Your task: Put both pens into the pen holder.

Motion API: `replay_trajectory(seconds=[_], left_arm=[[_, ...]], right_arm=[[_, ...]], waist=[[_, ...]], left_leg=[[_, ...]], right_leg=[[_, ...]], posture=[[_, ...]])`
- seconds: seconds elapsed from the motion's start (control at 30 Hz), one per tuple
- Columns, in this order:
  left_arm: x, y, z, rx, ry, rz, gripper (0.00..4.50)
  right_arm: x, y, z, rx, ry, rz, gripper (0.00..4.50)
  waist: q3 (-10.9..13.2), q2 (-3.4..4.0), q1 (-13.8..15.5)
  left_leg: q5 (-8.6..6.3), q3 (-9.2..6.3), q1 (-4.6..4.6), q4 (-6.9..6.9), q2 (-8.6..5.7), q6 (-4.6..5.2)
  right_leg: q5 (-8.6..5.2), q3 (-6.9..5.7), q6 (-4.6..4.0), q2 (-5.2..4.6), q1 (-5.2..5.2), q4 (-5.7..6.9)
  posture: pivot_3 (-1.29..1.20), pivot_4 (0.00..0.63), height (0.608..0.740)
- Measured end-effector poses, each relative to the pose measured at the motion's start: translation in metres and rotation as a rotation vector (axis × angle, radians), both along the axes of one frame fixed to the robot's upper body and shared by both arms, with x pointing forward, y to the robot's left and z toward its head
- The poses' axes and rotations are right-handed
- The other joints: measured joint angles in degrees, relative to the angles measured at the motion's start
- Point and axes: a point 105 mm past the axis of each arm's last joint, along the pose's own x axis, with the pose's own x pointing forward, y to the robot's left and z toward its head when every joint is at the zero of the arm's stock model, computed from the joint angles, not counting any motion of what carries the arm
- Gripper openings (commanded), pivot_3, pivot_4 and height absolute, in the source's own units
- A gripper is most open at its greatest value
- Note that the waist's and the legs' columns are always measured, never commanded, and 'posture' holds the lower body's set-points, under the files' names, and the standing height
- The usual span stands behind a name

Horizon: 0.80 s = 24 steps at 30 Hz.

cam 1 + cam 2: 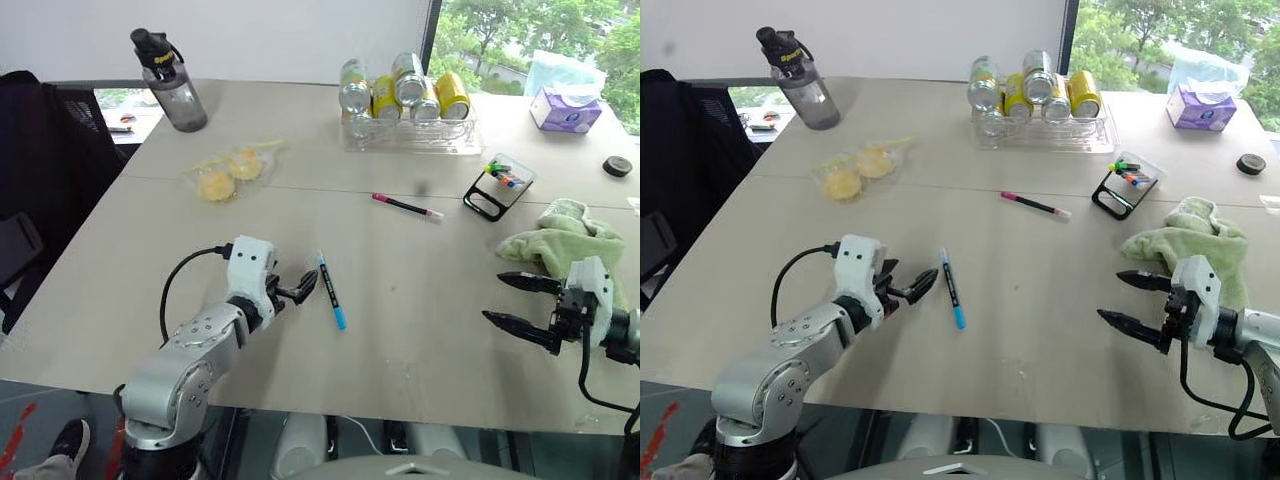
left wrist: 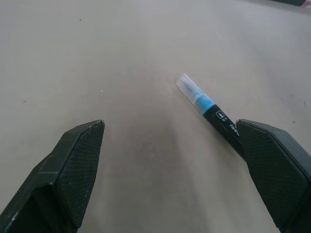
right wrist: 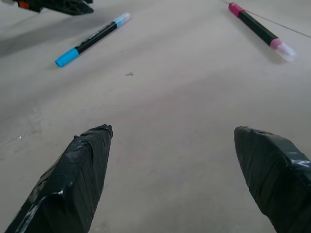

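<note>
nothing done yet: blue-ended pen (image 1: 331, 291) and pink-ended pen (image 1: 407, 206) flat on table (image 1: 420, 330), well apart from pen holder (image 1: 499, 186), left gripper (image 1: 296, 291) spread beside blue-ended pen, right gripper (image 1: 518, 301) spread and empty.

blue pen (image 2: 214, 112) partly hidden behind an end effector finger, barrel lettering too small to read
</note>
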Motion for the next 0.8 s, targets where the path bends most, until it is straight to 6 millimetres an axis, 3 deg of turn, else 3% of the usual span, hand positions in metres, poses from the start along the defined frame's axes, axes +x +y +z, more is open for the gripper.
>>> replay_trajectory(seconds=[0.17, 0.23, 0.5, 0.6, 0.8], left_arm=[[0.003, -0.026, 0.001, 0.036, 0.043, -0.109, 4.5], [0.005, -0.035, -0.009, 0.085, 0.115, -0.146, 4.5], [0.015, -0.041, -0.018, 0.185, 0.186, -0.139, 4.5], [0.017, -0.038, -0.022, 0.203, 0.207, -0.123, 3.6], [0.02, -0.029, -0.024, 0.214, 0.228, -0.082, 0.98]], right_arm=[[0.004, 0.011, 0.005, -0.003, -0.03, 0.031, 4.26], [0.005, 0.015, 0.011, -0.004, -0.055, 0.038, 4.26], [-0.002, 0.025, 0.011, -0.004, -0.052, 0.053, 4.26], [-0.003, 0.026, 0.012, -0.003, -0.055, 0.049, 4.5], [-0.003, 0.028, 0.011, 0.001, -0.055, 0.051, 4.5]], waist=[[0.0, 0.0, 0.0], [0.0, -0.01, 0.0], [-0.3, 0.35, 0.2], [-0.3, 0.25, 0.0], [-0.5, 0.55, 0.0]], left_leg=[[0.0, 0.0, -0.01, 0.06, -0.04, 0.0], [0.0, -0.02, 0.01, 0.05, -0.04, 0.0], [0.02, -0.05, 0.26, 0.07, -0.09, 0.01], [-0.09, -0.06, 1.07, 0.01, -0.07, 0.18], [-0.1, -0.07, 1.04, -0.04, -0.06, 0.19]], right_leg=[[0.0, 0.02, 0.0, -0.02, 0.0, 0.01], [0.0, 0.01, 0.0, 0.01, 0.01, 0.04], [0.0, 0.01, 0.0, -0.06, 0.26, 0.09], [-0.13, 0.02, 0.19, -0.05, 0.95, 0.09], [-0.09, 0.03, 0.1, -0.05, 0.94, 0.06]], posture=[[0.0, 0.15, 0.739], [0.0, 0.15, 0.739], [0.0, 0.15, 0.739], [0.0, 0.15, 0.739], [0.0, 0.15, 0.739]])
